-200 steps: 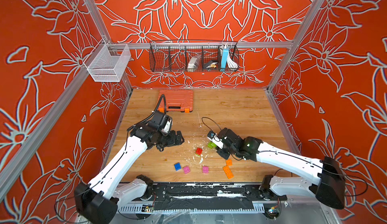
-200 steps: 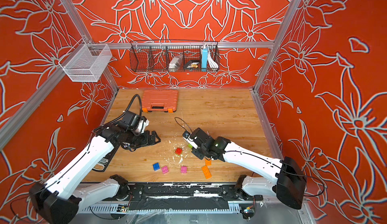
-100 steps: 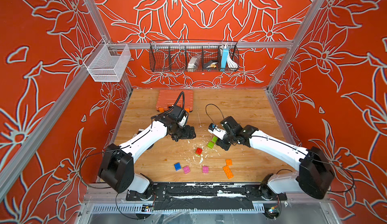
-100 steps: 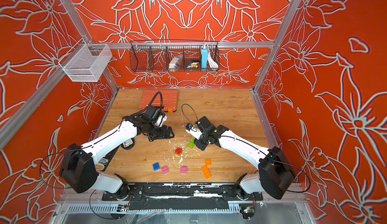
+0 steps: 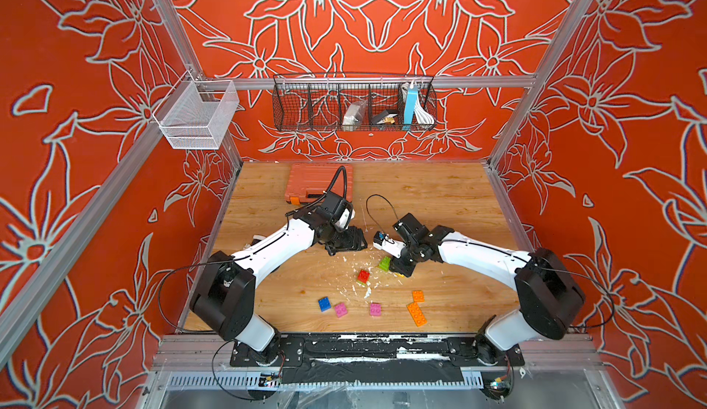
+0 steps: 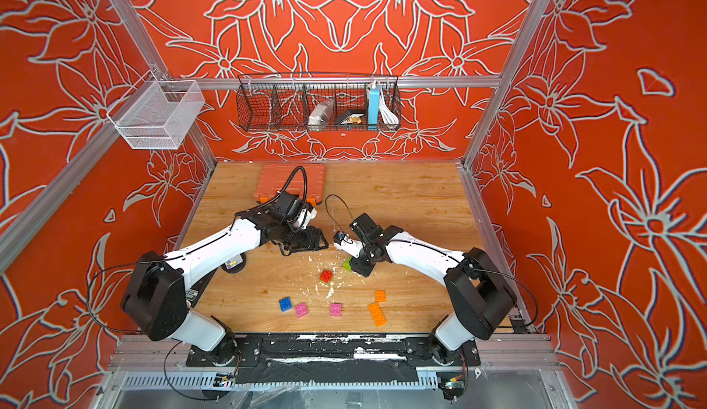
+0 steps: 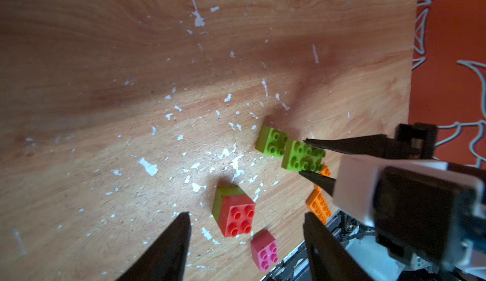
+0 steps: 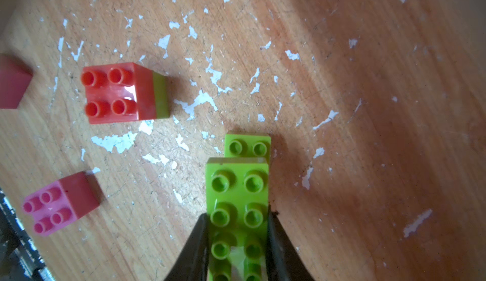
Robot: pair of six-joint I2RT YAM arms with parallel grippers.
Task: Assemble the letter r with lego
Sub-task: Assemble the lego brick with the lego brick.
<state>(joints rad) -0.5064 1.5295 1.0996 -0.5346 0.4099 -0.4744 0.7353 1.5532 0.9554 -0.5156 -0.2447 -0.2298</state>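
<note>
Wire basket holding blue box, white cable, right claw gripping green brick

Top views are bright and evenly lit, but the wide lens splays the grey aluminium frame posts outward toward the edges. Left wrist view's kinda murky: a big chunk of the scuffed wooden tabletop sits in soft brownish shadow. Right wrist view is sharper, with white glare spots on the square red studded plastic brick and the long lime-green studded plastic brick.
</note>
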